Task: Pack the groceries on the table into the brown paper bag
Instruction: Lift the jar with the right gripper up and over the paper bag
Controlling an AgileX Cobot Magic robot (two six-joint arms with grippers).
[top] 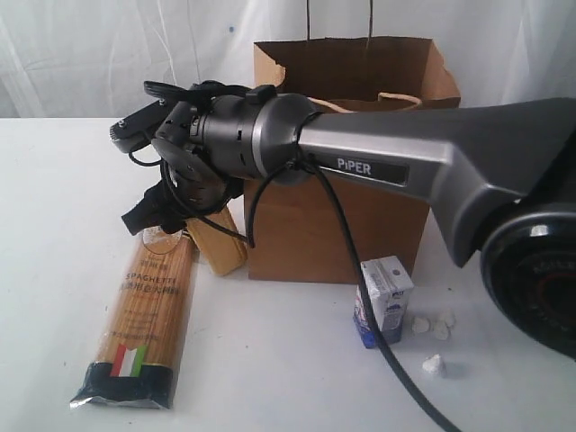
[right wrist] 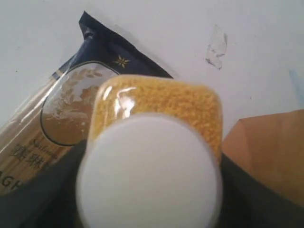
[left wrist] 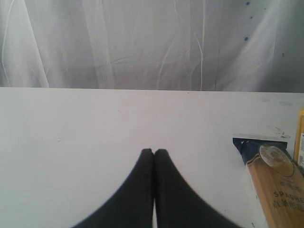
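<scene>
Exterior view: spaghetti packet [top: 144, 315] lower left, carton [top: 385, 297] lower centre and bottle [top: 220, 250] all outside the bag [top: 360, 90]; right gripper [top: 184, 209] straddles the bottle, grasp unclear.

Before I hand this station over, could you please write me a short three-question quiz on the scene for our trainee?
1. True or false: the left gripper is shut and holds nothing.
2. Multiple choice: the long spaghetti packet
A) lies flat on the white table
B) stands upright
C) is held up in the air
3. Fill in the blank: the small white-blue carton stands upright near the base of the ______.

Key
1. True
2. A
3. brown paper bag
</scene>
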